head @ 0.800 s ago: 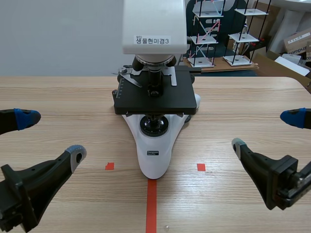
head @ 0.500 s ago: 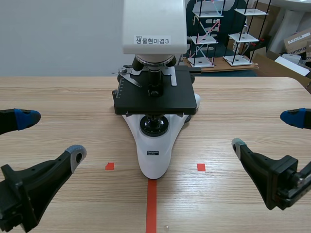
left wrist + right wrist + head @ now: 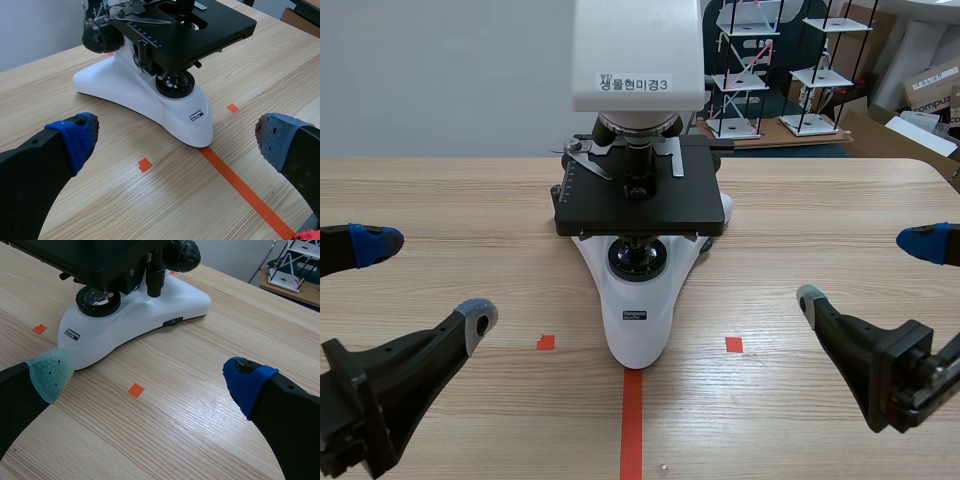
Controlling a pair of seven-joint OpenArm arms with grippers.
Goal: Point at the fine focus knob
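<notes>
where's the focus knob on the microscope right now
In the left wrist view, the black focus knob sticks out from the side of the white microscope, next to the far end of the black stage.

A pale grey wall is standing behind the wooden tabletop. Small racks and cardboard boxes are sitting beyond its far right corner.

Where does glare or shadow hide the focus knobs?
Scene view: even light, no glare, but the stage mostly hides them. Left wrist view: left-side knob shows, black against the shadowed stage. Right wrist view: right-side knob reads best, its face lit; mild sheen on the table lies away from it.
</notes>
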